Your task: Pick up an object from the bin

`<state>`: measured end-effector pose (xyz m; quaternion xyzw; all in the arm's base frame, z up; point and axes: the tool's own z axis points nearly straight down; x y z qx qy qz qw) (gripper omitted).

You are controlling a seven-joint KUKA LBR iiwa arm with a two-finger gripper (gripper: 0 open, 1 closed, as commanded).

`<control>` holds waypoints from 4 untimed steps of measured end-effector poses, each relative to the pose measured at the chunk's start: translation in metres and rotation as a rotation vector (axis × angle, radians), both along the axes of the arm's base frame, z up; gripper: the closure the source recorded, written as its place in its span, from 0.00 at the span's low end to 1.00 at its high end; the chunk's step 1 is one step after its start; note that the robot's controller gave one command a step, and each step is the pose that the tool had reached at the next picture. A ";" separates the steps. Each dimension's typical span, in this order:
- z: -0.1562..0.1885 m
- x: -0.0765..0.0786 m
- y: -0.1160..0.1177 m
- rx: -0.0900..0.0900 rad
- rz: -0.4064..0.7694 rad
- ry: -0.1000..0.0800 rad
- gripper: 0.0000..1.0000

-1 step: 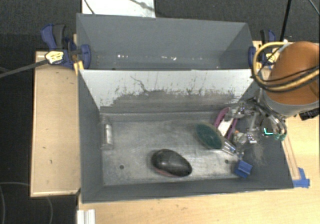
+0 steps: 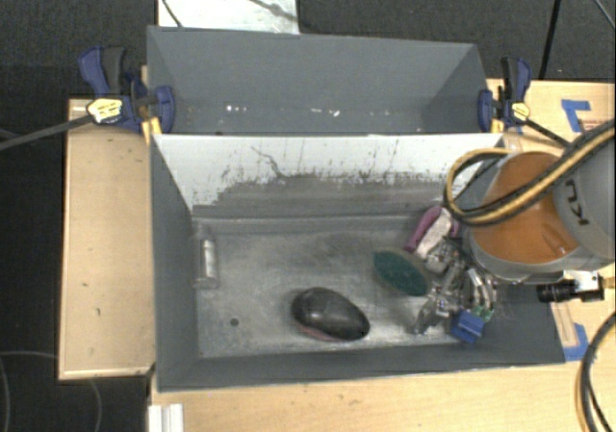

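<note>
Camera view puts my gripper [image 2: 435, 310] low at the right end of the bin [image 2: 279, 262], just beside a teal oval piece [image 2: 398, 272] and a small blue block [image 2: 469, 327], with a pink thing [image 2: 424, 225] behind. I cannot tell whether it is open or closed. I judge it sits there to work that cluster, well apart from the dark oval lump [image 2: 330, 315] mid-floor.

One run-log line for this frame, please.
stage: pincer low at right end of bin | nearest: teal oval, blue block, pink piece | elsewhere: dark oval lump front-centre, small clear cylinder left | held: unclear
</note>
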<state>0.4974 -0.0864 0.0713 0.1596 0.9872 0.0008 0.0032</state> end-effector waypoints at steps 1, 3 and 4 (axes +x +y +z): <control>0.030 -0.009 0.008 -0.001 -0.095 -0.001 0.00; 0.000 -0.016 0.003 0.002 -0.385 0.000 0.00; 0.001 -0.015 0.003 0.001 -0.378 0.002 0.00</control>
